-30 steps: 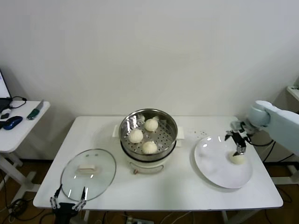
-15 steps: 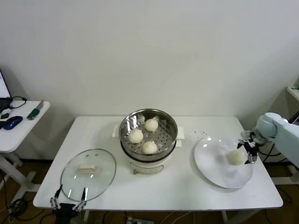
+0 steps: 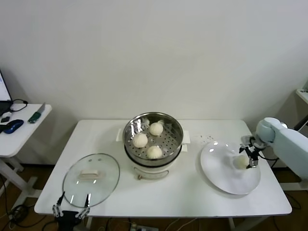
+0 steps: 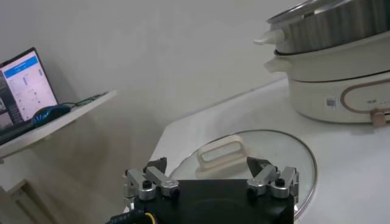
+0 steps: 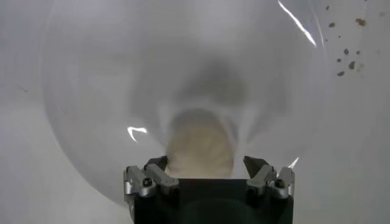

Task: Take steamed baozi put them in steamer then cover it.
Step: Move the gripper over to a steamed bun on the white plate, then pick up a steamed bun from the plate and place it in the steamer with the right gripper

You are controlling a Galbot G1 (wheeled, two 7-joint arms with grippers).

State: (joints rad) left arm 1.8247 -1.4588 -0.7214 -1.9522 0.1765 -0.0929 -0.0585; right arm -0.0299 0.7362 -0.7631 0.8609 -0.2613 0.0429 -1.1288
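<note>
The white tabletop (image 3: 192, 192) fills the middle of the head view, and a smaller side desk (image 3: 14, 137) with a mouse and a few small items stands well apart on the robot's left.

At the centre of the tabletop sits the steamer (image 3: 153, 137), a shiny perforated steel basket on a white pot base; from the left wrist view its side (image 4: 332, 58) rises beyond the lid. Three steamed baozi (image 3: 140, 140) lie inside it, close together on the perforated bottom, none touching the wall.

On the left front part of the tabletop the cover (image 3: 91, 179) lies flat, glass down and white handle up, apart from the steamer; the left wrist view shows its handle (image 4: 222, 153) just ahead of the fingers.

On the right side a flat white plate (image 3: 226, 175) rests near the steamer. The fourth baozi (image 3: 240, 162) lies on it, toward the plate's right half, and shows in the right wrist view (image 5: 201, 146) just in front of the claw.

The right claw (image 3: 250, 155) is down over the plate with its fingers spread wide on either side of that baozi, not gripping it; whether a fingertip touches the dough I cannot tell.

The left claw (image 3: 71, 210) waits low at the tabletop's front edge, just before the cover, fingers wide and holding nothing.
</note>
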